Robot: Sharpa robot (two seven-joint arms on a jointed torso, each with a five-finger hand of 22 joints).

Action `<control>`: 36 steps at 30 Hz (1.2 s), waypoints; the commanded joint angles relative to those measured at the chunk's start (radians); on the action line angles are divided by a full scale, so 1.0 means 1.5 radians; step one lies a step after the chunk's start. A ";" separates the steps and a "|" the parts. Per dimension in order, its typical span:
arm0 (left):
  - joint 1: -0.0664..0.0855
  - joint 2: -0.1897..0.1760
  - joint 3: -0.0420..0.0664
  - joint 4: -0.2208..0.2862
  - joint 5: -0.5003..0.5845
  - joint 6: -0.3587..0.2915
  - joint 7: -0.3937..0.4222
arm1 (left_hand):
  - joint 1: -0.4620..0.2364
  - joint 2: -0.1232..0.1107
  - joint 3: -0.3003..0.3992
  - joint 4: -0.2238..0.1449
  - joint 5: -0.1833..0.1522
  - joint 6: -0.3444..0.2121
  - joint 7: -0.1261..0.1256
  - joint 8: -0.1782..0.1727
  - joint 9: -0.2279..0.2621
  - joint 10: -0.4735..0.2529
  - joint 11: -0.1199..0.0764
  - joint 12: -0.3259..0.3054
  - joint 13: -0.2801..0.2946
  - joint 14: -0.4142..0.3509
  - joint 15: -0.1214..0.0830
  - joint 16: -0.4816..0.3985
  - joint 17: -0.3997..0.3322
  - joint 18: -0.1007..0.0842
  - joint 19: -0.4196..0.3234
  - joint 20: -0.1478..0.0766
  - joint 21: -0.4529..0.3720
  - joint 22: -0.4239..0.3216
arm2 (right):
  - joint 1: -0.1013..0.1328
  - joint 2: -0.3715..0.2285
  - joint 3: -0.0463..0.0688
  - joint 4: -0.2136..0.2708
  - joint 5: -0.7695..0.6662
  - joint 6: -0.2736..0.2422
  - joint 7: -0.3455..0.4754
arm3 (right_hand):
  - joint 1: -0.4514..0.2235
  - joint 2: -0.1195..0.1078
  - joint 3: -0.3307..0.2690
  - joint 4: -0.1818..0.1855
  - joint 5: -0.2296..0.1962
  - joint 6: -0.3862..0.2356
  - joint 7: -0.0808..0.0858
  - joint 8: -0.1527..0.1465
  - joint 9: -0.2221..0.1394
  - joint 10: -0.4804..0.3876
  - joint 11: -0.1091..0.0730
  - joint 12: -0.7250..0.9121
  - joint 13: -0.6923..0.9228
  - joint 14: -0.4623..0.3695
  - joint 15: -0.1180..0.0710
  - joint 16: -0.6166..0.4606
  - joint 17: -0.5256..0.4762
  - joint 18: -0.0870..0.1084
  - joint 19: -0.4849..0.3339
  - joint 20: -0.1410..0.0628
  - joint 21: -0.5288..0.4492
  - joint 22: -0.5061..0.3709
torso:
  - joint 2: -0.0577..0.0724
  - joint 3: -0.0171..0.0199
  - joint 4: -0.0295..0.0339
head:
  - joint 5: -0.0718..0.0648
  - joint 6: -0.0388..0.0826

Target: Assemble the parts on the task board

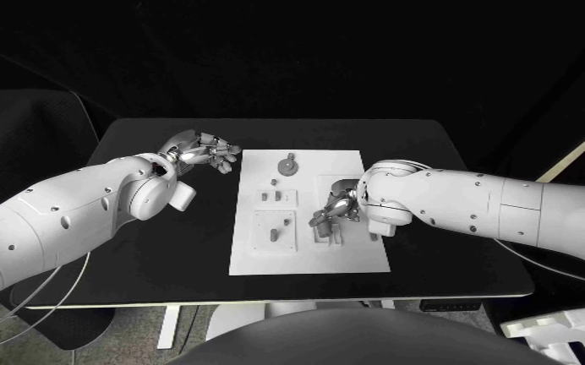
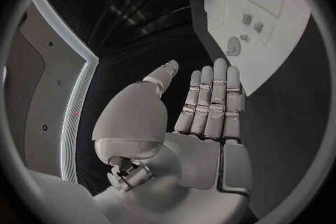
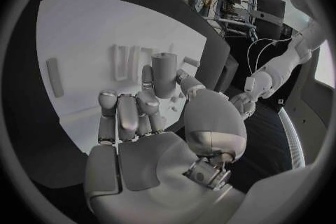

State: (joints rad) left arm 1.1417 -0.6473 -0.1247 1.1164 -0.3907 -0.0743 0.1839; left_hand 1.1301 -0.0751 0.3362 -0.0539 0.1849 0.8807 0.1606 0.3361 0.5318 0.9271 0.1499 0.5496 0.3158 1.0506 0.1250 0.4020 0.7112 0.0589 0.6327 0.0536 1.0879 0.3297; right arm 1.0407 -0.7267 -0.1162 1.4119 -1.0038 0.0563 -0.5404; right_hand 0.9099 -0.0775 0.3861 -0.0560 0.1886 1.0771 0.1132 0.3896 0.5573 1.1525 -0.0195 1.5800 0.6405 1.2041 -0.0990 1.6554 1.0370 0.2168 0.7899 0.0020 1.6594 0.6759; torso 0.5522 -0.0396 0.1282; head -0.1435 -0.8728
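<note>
Two glossy white arms dotted with small dark screws, each ending in a silver, segmented robot hand (image 1: 205,150).

Task board (image 1: 311,259) lies mid-bench (image 1: 159,255). Left hand (image 1: 205,152) over bench just left of board's far corner. Right hand (image 1: 334,209) over board's right half, among the parts (image 1: 287,164).

My silver fingers (image 1: 221,155), white arms (image 1: 73,209); white task board (image 1: 311,255) with grey parts (image 1: 287,165) on black worktop (image 1: 183,251).
</note>
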 commanded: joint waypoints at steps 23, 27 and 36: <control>0.000 0.003 0.000 -0.001 -0.001 0.010 0.004 | -0.007 0.002 0.000 0.006 0.001 0.002 0.000 0.003 0.001 0.005 0.000 -0.005 0.001 0.003 0.000 -0.004 0.001 0.011 0.005 0.000 0.003 0.001 | -0.019 0.031 0.000 -0.052 -0.035 0.029 -0.004 | 0.004 0.039 0.042 -0.012 0.001 0.018 0.010 -0.003 -0.003 0.006 0.001 -0.006 0.001 0.002 -0.003 0.055 -0.001 0.010 0.007 0.006 0.093 0.004 | 0.000 0.0013 0.0001 | 0.001 0.000; 0.000 0.003 0.000 -0.002 -0.001 0.011 0.004 | -0.007 0.002 0.000 0.006 0.001 0.002 0.000 0.003 0.001 0.005 0.000 -0.005 0.001 0.003 0.000 -0.004 0.001 0.011 0.005 0.000 0.003 0.001 | -0.019 0.032 0.000 -0.052 -0.035 0.031 -0.002 | -0.005 0.039 0.043 -0.007 0.001 0.019 0.010 -0.004 -0.003 0.006 0.001 -0.007 0.001 0.002 -0.003 0.055 -0.002 0.010 0.008 0.006 0.093 0.005 | 0.000 0.0006 -0.0002 | 0.002 0.000; 0.000 0.003 0.000 -0.002 -0.001 0.011 0.004 | -0.007 0.002 0.000 0.007 0.001 0.002 0.000 0.003 0.001 0.005 0.000 -0.006 0.001 0.003 0.000 -0.004 0.001 0.011 0.005 0.000 0.003 0.001 | -0.020 0.035 0.000 -0.051 -0.034 0.038 -0.001 | -0.030 0.035 0.045 0.005 0.001 0.020 0.010 -0.006 -0.005 0.007 0.001 -0.008 0.002 0.003 -0.002 0.056 -0.002 0.011 0.009 0.008 0.092 0.007 | 0.000 0.0002 0.0001 | 0.001 0.000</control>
State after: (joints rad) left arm 1.1417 -0.6447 -0.1248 1.1123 -0.3910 -0.0708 0.1828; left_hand 1.1302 -0.0750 0.3362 -0.0484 0.1850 0.8807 0.1606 0.3361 0.5317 0.9271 0.1499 0.5459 0.3157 1.0506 0.1250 0.4020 0.7112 0.0589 0.6327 0.0536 1.0879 0.3297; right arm 1.0127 -0.6771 -0.1152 1.3361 -1.0454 0.0888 -0.5458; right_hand 0.8659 -0.0335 0.4211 -0.0218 0.1889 1.0826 0.1125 0.3799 0.5507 1.1583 -0.0179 1.5722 0.6422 1.2103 -0.0939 1.6555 1.0352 0.2246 0.8006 0.0127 1.6594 0.6856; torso 0.5520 -0.0387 0.1280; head -0.1408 -0.8728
